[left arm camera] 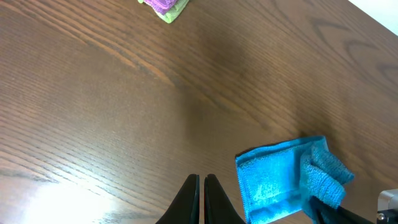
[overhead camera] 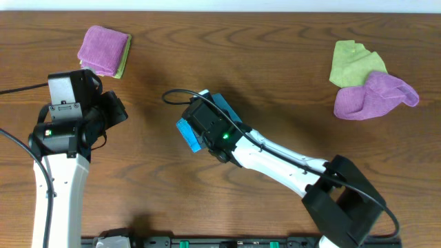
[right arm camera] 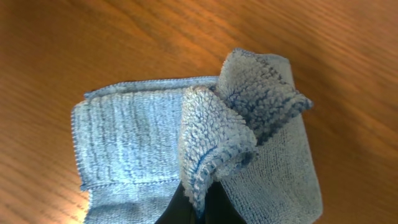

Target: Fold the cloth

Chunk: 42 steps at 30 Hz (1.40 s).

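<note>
The cloth point(overhead camera: 187, 134) is a sky-blue fuzzy towel lying folded at the table's middle, mostly hidden under the right arm in the overhead view. In the right wrist view the cloth point(right arm camera: 143, 143) lies flat at left, with one corner pulled up into a bunched fold. My right gripper point(right arm camera: 200, 208) is shut on that raised corner. The left wrist view shows the cloth point(left arm camera: 277, 180) at lower right, apart from my left gripper point(left arm camera: 201, 182), which is shut and empty over bare wood. In the overhead view the left gripper point(overhead camera: 117, 110) sits left of the cloth.
A folded purple cloth point(overhead camera: 103, 49) on a yellow-green one point(overhead camera: 122, 60) lies at the far left. A crumpled yellow-green cloth point(overhead camera: 353, 63) and a purple cloth point(overhead camera: 375, 96) lie at the far right. Cables trail from both arms.
</note>
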{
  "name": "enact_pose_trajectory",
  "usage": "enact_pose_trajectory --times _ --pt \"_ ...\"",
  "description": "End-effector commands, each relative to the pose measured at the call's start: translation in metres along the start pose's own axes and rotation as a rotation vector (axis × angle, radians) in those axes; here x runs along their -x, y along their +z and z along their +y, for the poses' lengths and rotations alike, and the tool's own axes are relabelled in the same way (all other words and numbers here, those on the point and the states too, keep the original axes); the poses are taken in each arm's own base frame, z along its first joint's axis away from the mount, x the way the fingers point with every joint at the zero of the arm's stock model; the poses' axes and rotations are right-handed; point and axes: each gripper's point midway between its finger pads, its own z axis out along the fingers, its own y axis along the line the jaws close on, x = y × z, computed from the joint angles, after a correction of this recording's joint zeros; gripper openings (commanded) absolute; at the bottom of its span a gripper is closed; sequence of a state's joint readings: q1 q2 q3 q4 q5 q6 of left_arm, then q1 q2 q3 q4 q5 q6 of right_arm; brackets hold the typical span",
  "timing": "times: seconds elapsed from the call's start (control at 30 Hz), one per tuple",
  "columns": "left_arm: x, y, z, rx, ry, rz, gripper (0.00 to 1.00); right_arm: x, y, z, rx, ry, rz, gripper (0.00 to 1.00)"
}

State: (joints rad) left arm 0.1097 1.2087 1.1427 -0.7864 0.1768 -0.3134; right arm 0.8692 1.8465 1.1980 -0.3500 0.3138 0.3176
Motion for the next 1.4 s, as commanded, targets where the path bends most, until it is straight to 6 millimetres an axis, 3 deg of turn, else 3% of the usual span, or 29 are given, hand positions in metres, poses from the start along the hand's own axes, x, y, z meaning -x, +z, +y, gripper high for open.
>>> enact_pose_trajectory --times 0.0,0.2,1.0,1.03,1.1,1.17,1.23,1.37 --pt "0.004 -0.005 -0.001 -0.004 0.013 -0.014 0.06 -0.003 0.004 0.015 0.058 -0.021 0.02 0.02" --pt "0.004 -0.005 -0.001 -0.004 0.013 -0.016 0.07 -0.021 0.015 0.024 0.097 -0.042 0.085 0.01" --pt "0.004 -0.005 -0.001 -0.004 0.013 -0.015 0.08 -0.011 0.014 0.037 0.159 -0.029 0.05 0.01" --pt "0.004 -0.005 -0.001 -0.004 0.013 -0.016 0.08 -0.012 0.013 0.042 0.19 -0.028 0.057 0.06" --pt "0.004 -0.005 -0.001 -0.004 0.013 -0.016 0.08 -0.016 0.011 0.053 0.253 -0.028 0.077 0.32" --pt "0.005 -0.005 -0.001 -0.004 0.013 -0.016 0.08 -0.02 0.007 0.064 0.323 -0.028 0.099 0.64" --pt "0.005 -0.005 -0.001 -0.004 0.013 -0.016 0.09 -0.023 0.001 0.08 0.42 -0.028 0.124 0.72" --pt "0.005 -0.005 -0.001 -0.004 0.014 -0.017 0.09 -0.026 -0.008 0.095 0.523 -0.027 0.144 0.73"
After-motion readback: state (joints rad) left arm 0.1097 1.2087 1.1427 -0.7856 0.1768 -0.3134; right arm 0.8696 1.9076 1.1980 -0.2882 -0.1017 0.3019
